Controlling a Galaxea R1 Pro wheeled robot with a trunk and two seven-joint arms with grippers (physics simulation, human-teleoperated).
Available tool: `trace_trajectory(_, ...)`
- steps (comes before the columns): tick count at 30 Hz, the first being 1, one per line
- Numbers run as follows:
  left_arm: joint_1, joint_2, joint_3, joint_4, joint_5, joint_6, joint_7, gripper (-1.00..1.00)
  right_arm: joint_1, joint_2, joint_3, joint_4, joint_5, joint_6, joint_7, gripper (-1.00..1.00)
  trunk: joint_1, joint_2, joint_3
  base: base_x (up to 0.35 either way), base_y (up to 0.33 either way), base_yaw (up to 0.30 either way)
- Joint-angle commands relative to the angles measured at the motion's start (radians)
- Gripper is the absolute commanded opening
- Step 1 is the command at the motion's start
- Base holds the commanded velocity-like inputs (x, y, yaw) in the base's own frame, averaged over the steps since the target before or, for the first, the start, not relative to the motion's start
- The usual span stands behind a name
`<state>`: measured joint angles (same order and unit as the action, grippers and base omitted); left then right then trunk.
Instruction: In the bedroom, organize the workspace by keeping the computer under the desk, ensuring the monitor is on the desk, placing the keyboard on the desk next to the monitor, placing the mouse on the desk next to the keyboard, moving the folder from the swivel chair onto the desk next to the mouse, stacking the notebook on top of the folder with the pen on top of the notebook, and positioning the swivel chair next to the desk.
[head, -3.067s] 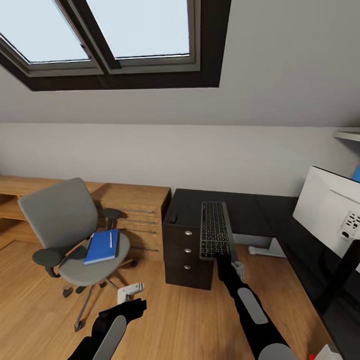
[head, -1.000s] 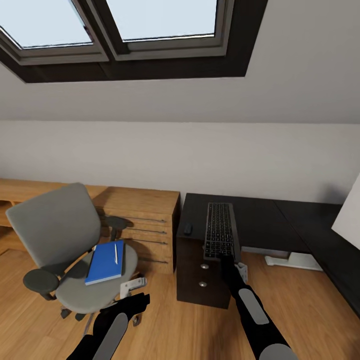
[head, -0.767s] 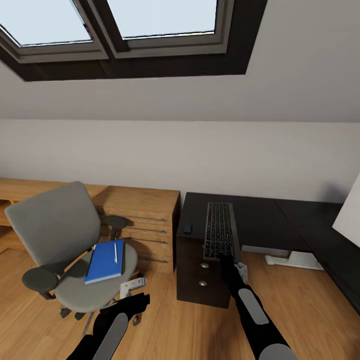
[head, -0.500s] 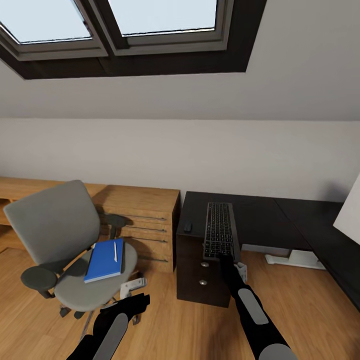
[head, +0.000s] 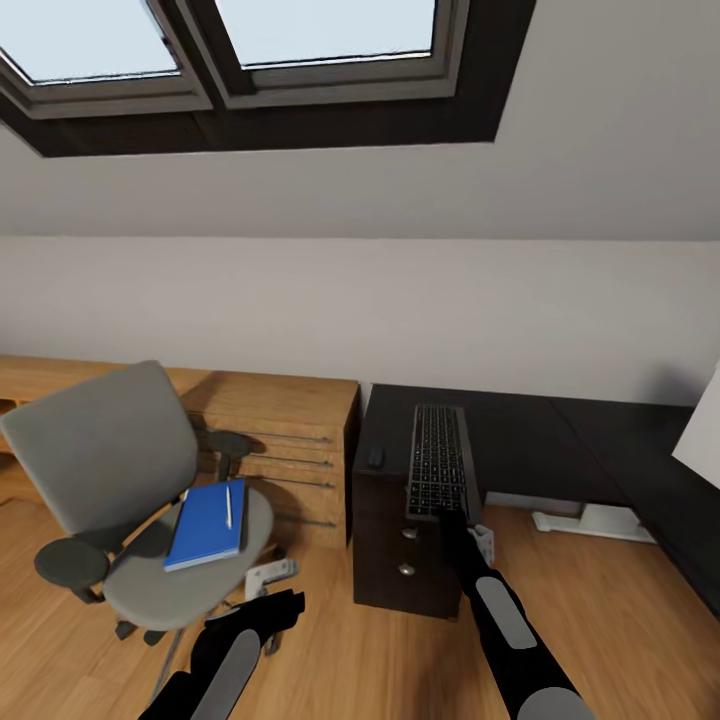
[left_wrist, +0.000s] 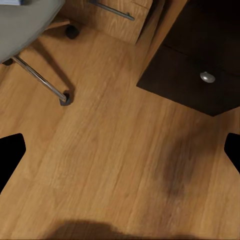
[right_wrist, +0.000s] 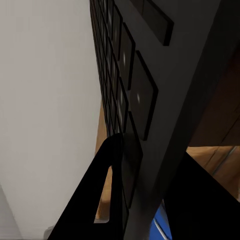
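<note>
My right gripper (head: 449, 516) is shut on the near end of the keyboard (head: 437, 468), which stretches away over the left end of the black desk (head: 530, 440). The right wrist view looks along its dark keys (right_wrist: 135, 85), with one finger (right_wrist: 100, 195) beside the frame. A small black mouse (head: 375, 457) lies on the desk left of the keyboard. The swivel chair (head: 115, 450) stands at the left. Its seat carries the blue folder (head: 203, 527) with the white pen (head: 228, 507) on top. My left gripper (head: 278, 606) hangs open over the floor beside the chair. A white monitor (head: 704, 432) corner shows far right. Notebook and computer are out of view.
A light wooden dresser (head: 285, 430) stands between chair and desk, against the wall. The dark drawer unit (head: 400, 555) sits under the desk end; its knob (left_wrist: 207, 77) and the chair's chrome leg (left_wrist: 40, 77) show in the left wrist view. Wood floor (head: 620, 620) lies open at the right.
The whole view has swung left since the earliest frame, sliding the monitor nearly out of sight. Over the last second almost nothing moved. The keyboard stays in my right gripper.
</note>
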<state>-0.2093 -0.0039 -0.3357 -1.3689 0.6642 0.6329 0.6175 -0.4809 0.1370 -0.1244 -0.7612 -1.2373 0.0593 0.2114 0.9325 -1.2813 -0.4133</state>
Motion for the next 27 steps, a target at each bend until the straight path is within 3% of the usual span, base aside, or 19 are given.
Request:
trace_trajectory(1, -0.001, 0.000, -0.003, -0.001, 0.010, 0.001, 0.011, 1.00, -0.001, 0.001, -0.004, 0.000, -0.013, 0.007, 0.009, -1.00, 0.000, -0.001, -0.001, 0.267, 0.000, 0.000)
trace_trajectory(11, -0.001, 0.001, -0.010, -0.001, 0.010, 0.001, 0.011, 1.00, -0.001, 0.001, -0.004, 0.000, -0.013, 0.007, 0.008, -1.00, 0.000, -0.001, -0.001, 0.272, 0.000, 0.000)
trace_trajectory(24, -0.001, 0.001, -0.011, 0.001, 0.010, 0.001, 0.010, 1.00, -0.001, 0.001, -0.004, 0.000, -0.015, 0.007, 0.008, -1.00, 0.000, -0.001, -0.001, 0.025, 0.000, 0.000)
trace_trajectory(25, -0.001, 0.001, -0.011, 0.001, 0.009, 0.001, 0.010, 1.00, -0.001, 0.001, -0.004, 0.000, -0.015, 0.007, 0.008, 1.00, 0.000, -0.001, -0.001, 0.000, 0.000, 0.000)
trace_trajectory(27, -0.001, 0.001, -0.011, 0.001, 0.009, 0.001, 0.010, 1.00, -0.001, 0.001, -0.004, 0.000, -0.014, 0.007, 0.007, 1.00, 0.000, -0.001, -0.001, 0.000, 0.000, 0.000)
